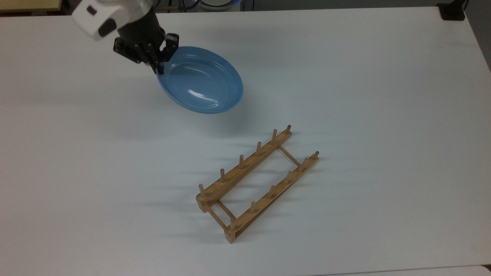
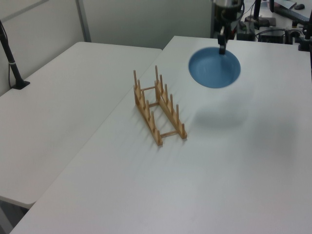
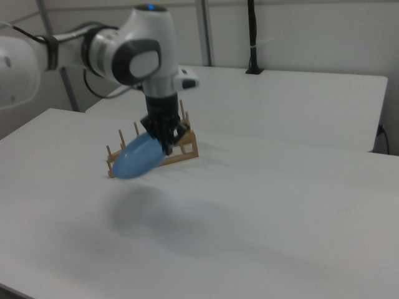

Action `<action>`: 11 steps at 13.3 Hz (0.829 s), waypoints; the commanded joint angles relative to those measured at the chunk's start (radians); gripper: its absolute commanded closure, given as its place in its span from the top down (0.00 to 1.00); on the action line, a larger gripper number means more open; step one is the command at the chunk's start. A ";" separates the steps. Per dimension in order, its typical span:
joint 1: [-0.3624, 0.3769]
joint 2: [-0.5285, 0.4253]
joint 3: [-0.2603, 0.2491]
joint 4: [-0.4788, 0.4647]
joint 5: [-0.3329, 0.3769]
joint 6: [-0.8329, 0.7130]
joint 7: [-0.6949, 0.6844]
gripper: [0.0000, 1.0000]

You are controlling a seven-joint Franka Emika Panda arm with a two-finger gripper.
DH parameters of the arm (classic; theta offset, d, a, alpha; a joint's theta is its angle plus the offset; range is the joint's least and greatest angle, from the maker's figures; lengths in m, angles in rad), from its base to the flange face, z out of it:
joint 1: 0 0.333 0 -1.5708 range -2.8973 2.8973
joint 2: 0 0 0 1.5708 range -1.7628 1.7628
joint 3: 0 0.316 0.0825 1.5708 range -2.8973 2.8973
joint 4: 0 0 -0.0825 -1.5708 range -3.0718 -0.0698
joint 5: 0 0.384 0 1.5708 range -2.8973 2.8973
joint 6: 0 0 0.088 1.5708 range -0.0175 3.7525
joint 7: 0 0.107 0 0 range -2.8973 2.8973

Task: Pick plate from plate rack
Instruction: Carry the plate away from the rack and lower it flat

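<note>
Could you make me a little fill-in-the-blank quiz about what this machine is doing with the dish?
1. The hand grips the plate by its ____.
2. The colour of the plate is ____.
3. The wooden rack stands on the table with ____ plates in it.
4. The plate hangs in the air, casting a ____ on the table beneath.

Missing words: rim; blue; no; shadow
</note>
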 commanded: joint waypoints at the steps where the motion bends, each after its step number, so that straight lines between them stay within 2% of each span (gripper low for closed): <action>1: -0.001 0.095 -0.007 -0.027 0.024 -0.002 -0.118 0.00; 6: 0.006 0.184 -0.004 -0.039 0.010 0.014 -0.130 0.00; 9: 0.003 0.203 -0.004 -0.113 -0.026 0.121 -0.152 0.00; 11: 0.003 0.210 -0.004 -0.133 -0.039 0.127 -0.176 0.00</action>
